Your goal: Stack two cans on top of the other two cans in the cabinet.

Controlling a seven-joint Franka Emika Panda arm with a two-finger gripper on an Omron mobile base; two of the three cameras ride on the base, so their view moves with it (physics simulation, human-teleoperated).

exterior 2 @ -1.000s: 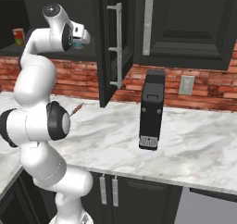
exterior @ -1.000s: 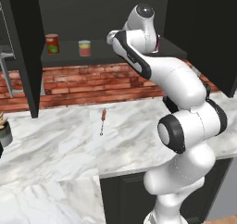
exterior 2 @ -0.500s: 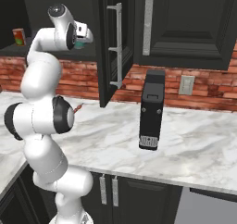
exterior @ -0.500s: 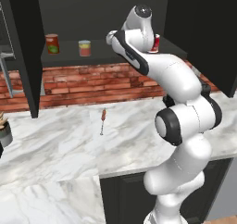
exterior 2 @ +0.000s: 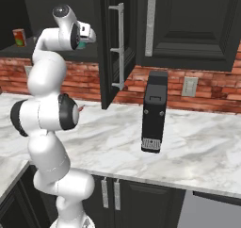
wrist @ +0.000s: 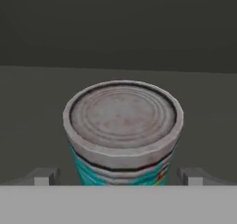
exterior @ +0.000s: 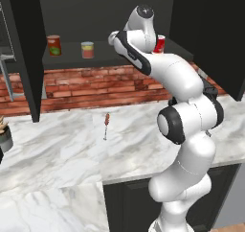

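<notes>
The teal-blue can (wrist: 122, 126) with a grey top stands upright on the cabinet shelf (wrist: 37, 98), right in front of the hand camera. My gripper (wrist: 119, 177) is open, one fingertip (wrist: 44, 176) on each side of the can and apart from it. From the right base view, a sliver of the teal can (exterior 2: 82, 44) shows under the hand. On the shelf (exterior: 72, 59) stand the dark red can (exterior: 54, 45) with a green label, the salmon-pink can (exterior: 87, 49), and the bright red can (exterior: 159, 44), which is partly behind my arm.
A cabinet door (exterior 2: 115, 43) stands open to the right of the hand. A black appliance (exterior 2: 154, 111) stands upright on the marble counter (exterior 2: 197, 142). A small red-handled tool (exterior: 106, 125) lies on the counter below the shelf. A plant pot (exterior: 5, 137) sits at the left edge.
The arm has stretched upward and its hand has moved slightly further into the cabinet. The bright red can has come into sight behind the arm. The jaws have stayed wide.
</notes>
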